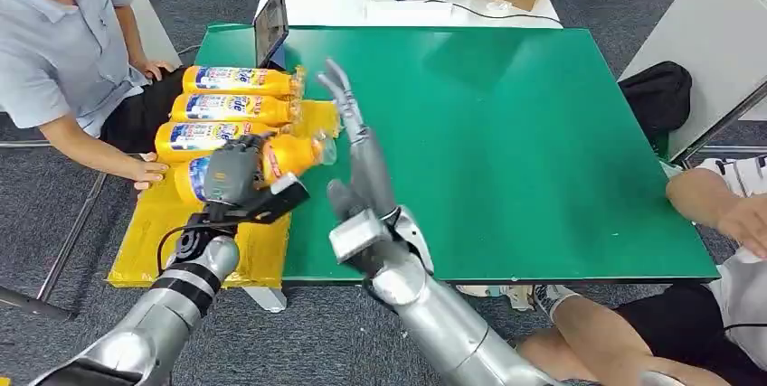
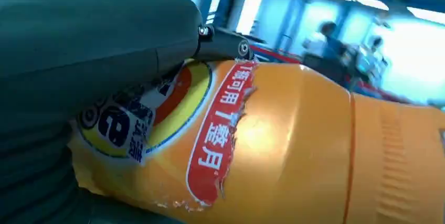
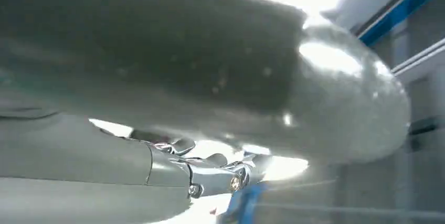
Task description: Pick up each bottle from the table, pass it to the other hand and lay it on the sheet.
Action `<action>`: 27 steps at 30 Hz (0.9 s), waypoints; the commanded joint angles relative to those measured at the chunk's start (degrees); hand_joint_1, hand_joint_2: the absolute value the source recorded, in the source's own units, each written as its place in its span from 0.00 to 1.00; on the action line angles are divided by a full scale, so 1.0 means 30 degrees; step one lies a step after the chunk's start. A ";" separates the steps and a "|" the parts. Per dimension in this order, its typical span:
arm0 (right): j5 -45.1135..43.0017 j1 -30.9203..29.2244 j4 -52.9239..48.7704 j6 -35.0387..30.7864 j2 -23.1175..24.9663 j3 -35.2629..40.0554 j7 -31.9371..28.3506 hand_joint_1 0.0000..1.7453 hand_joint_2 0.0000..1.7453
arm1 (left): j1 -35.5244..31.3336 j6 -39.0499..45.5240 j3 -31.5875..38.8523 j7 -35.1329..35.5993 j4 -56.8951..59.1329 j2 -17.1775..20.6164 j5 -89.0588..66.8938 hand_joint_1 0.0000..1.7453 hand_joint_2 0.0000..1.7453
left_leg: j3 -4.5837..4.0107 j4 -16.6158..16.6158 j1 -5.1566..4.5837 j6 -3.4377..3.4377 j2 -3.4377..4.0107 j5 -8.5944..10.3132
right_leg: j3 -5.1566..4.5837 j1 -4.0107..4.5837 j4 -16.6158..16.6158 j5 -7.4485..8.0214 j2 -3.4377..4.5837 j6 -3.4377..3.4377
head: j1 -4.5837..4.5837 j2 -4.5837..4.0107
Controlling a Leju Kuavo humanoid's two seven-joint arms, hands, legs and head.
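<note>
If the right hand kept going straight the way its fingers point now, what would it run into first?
Hard to say: in the image the right hand points up-left toward the cap end of the top bottle on the yellow sheet, with fingers open. Depth is unclear, so it may pass above.

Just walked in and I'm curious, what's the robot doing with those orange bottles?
The left hand holds a bottle over the yellow sheet, beside three bottles already lying there. The right hand is open above the green table, holding nothing. A person's hand rests on the sheet.
</note>
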 commanded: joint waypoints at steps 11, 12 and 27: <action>-0.0948 -0.0693 0.1799 0.2838 -0.0136 0.1048 0.0029 0.00 1.00 | -0.1802 -0.2574 -0.3346 0.0570 0.6142 -0.0453 -0.3022 1.00 1.00 | 0.0134 -0.0009 0.0022 -0.0024 0.0003 -0.0045 | 0.0146 0.0020 -0.0013 -0.0045 0.0003 -0.0046 | 0.0000 0.0000; -0.0817 -0.0745 0.1893 0.2898 -0.0122 0.1137 0.0029 0.00 1.00 | -0.1808 -0.2679 -0.3417 0.0708 0.6246 -0.0475 -0.3137 1.00 1.00 | 0.0119 -0.0007 0.0022 -0.0023 0.0006 -0.0042 | 0.0132 0.0020 -0.0012 -0.0040 0.0006 -0.0043 | 0.0000 0.0000; -0.0439 -0.0795 0.2519 0.3515 -0.0005 0.1180 0.0029 0.00 1.00 | -0.1605 -0.5068 -0.2596 0.0839 0.6774 -0.0749 -0.2289 0.00 1.00 | 0.0075 -0.0020 0.0008 -0.0012 0.0009 -0.0015 | 0.0086 0.0005 -0.0018 -0.0013 0.0013 -0.0025 | 0.0000 0.0000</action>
